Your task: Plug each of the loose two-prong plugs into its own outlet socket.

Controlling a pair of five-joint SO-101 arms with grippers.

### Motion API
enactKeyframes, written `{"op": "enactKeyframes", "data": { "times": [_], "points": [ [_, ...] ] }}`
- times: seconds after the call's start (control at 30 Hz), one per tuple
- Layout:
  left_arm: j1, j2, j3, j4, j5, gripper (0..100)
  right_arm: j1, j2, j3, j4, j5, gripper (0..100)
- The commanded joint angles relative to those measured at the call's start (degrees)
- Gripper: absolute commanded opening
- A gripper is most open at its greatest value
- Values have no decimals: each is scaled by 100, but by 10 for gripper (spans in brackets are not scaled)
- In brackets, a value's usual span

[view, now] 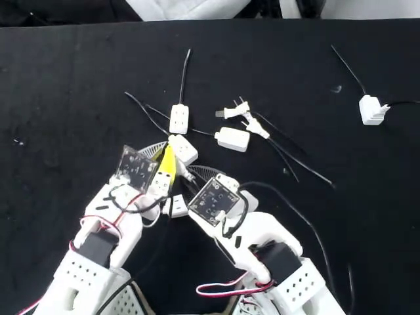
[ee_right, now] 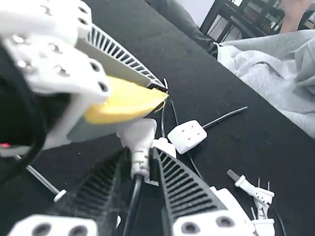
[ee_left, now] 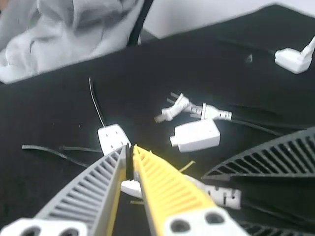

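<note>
The right gripper (ee_right: 140, 156) is clamped on a white corded plug (ee_right: 138, 135). The left gripper (ee_left: 130, 158), fingers together, crowds just beside it. The arms may collide, twisting the plug loose.

- 2 loose plugs (view: 231, 112) lie right of an outlet socket (view: 178, 119) and just behind a second socket (view: 232, 138).
- A corded block (view: 372, 109) lies well apart, far right.
</note>
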Motion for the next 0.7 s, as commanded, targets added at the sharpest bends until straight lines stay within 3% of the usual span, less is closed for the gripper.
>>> {"op": "enactKeyframes", "data": {
  "times": [0.0, 0.67],
  "points": [
    [66, 501, -409, -97, -53, 30, -62, -119, -31, 9, 35, 11],
    [48, 554, -356, -97, -53, 30, -62, -136, -31, 9, 44, 11]
  ]
}}
